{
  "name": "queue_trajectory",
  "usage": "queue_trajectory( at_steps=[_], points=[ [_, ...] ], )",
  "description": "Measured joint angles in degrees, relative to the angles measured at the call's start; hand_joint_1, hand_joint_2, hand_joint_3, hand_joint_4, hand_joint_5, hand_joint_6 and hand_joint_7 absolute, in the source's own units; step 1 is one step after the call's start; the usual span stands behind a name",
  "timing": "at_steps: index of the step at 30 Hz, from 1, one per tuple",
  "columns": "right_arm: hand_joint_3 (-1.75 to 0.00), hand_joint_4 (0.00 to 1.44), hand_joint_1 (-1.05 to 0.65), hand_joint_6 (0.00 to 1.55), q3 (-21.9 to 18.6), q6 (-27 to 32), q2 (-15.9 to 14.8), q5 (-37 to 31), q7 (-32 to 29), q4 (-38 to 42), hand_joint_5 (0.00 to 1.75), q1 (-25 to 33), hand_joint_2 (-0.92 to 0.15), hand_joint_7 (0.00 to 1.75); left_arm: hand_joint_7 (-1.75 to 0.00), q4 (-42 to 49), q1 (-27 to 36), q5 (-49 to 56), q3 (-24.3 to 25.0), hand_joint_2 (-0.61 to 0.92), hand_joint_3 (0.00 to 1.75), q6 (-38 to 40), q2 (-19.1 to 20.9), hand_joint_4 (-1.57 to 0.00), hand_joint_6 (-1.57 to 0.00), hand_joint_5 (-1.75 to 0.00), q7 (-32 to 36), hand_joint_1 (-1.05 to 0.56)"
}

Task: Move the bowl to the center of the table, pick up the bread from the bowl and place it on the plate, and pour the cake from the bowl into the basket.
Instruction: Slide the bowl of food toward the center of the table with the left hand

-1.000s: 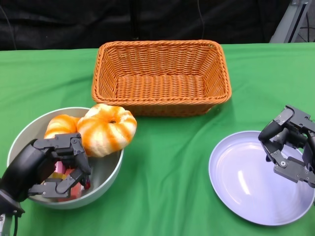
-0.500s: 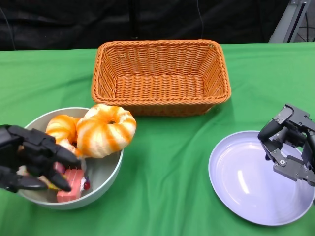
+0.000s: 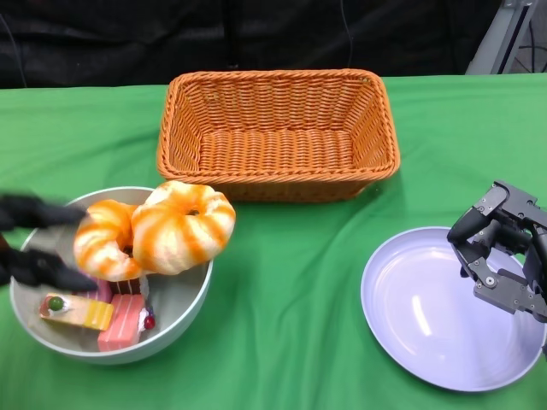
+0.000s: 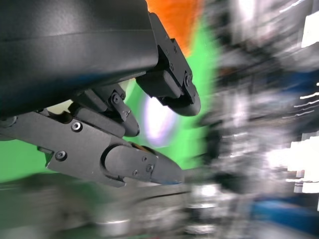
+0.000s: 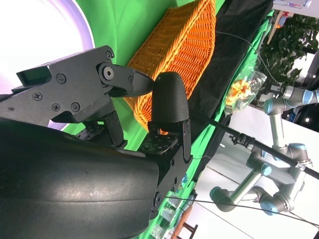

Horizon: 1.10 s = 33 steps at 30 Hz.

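A grey bowl (image 3: 181,301) stands at the table's near left. It holds two orange-and-white striped breads, a large one (image 3: 184,226) leaning on the rim and a smaller one (image 3: 106,243), plus a pink cake slice (image 3: 125,321) and a yellow one (image 3: 77,311). My left hand (image 3: 26,266) is a blurred shape at the picture's left edge beside the bowl, fingers apart and holding nothing. The lilac plate (image 3: 423,312) lies near right. My right hand (image 3: 504,253) hovers over the plate's right edge, empty, fingers (image 5: 169,99) closed.
An empty orange wicker basket (image 3: 278,79) stands at the back centre on the green cloth, also seen in the right wrist view (image 5: 174,55). Bare cloth lies between bowl and plate. The left wrist view is motion-blurred.
My left hand has pulled out of the bowl to the left, uncovering the cake slices. The smaller bread has shifted slightly toward me. The right hand has not moved.
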Motion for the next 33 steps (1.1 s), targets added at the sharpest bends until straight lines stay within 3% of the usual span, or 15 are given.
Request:
queue_trajectory(
  at_steps=[5,11,14,19,21,25,28,33],
  points=[
    [-0.63,0.68,-0.11,0.58,0.0,0.2,0.0,0.0,0.0,0.0,1.75,0.0,-0.76,1.51,0.00,0.7,-0.7,-4.2,8.4,0.92,0.24,4.3,-4.0,-0.82,-0.67,-0.01,14.3,-0.74],
    [-0.64,0.68,-0.11,0.57,0.0,0.5,0.0,-0.3,-0.1,-0.1,1.74,0.0,-0.76,1.52,0.00,-3.1,0.3,-1.0,11.6,0.92,0.24,-4.6,-8.5,-0.70,-0.60,0.00,30.6,-0.67],
    [-0.64,0.68,-0.11,0.57,0.0,0.5,0.0,-0.3,-0.1,-0.1,1.74,0.0,-0.76,1.52,0.00,-3.4,0.5,0.2,11.9,0.92,0.24,-7.5,-9.7,-0.68,-0.59,0.00,33.3,-0.67],
    [-0.64,0.68,-0.10,0.56,0.0,0.5,0.0,-0.3,-0.1,0.0,1.75,0.0,-0.76,1.53,0.00,-3.1,0.9,7.4,10.6,0.92,0.26,-17.3,-10.4,-0.52,-0.51,0.00,38.8,-0.66],
    [-0.65,0.68,-0.10,0.56,0.0,0.5,0.0,-0.3,-0.1,0.0,1.75,0.0,-0.76,1.54,0.00,-2.6,0.9,8.0,10.4,0.92,0.26,-18.4,-10.4,-0.51,-0.50,0.00,39.3,-0.66],
    [-0.65,0.68,-0.11,0.57,0.0,0.5,0.0,-0.3,-0.1,0.0,1.74,0.0,-0.75,1.53,0.00,-0.3,0.9,14.6,6.3,0.92,0.40,-20.4,-8.8,-0.25,-0.24,0.00,41.1,-0.68],
    [-0.65,0.67,-0.11,0.57,0.0,0.5,0.0,-0.3,-0.1,0.1,1.74,0.0,-0.76,1.53,0.00,1.8,0.9,19.8,2.7,0.92,0.45,-20.5,-7.7,-0.21,-0.18,0.00,42.5,-0.69],
    [-0.64,0.67,-0.11,0.56,0.0,0.5,0.0,-0.3,-0.1,0.1,1.75,0.0,-0.76,1.53,0.00,2.7,0.6,21.3,1.4,0.92,0.46,-20.5,-7.5,-0.20,-0.18,0.00,43.1,-0.69]
  ],
)
